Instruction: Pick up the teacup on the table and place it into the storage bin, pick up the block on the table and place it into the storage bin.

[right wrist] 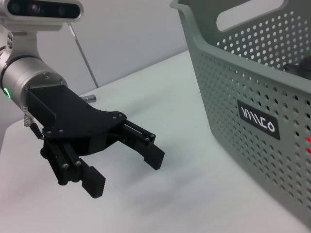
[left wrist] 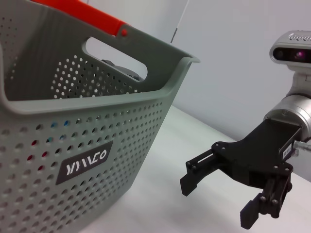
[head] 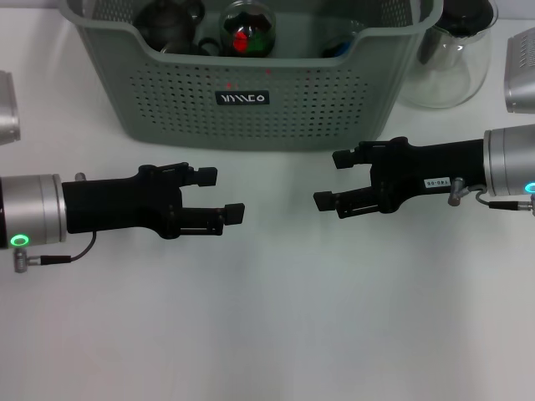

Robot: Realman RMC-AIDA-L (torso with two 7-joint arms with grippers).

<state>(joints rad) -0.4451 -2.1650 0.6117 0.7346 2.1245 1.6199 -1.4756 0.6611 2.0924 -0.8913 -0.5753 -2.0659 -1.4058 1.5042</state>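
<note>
Both arms have silver cylindrical wrists with indicator rings (left green, right blue), thin grey cables, and matte black two-fingered claws: left claw (head: 219,195), right claw (head: 333,180)

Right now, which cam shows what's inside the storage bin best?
Head view: it looks down into the storage bin and shows a dark teapot-like item and a red-and-green object. Both wrist views mostly show the bin's perforated outer wall and logo, contents barely visible.

white table (head: 267,334), soft shadows | plain pale wall (left wrist: 233,58) behind | glass jug (head: 456,58) far right
</note>
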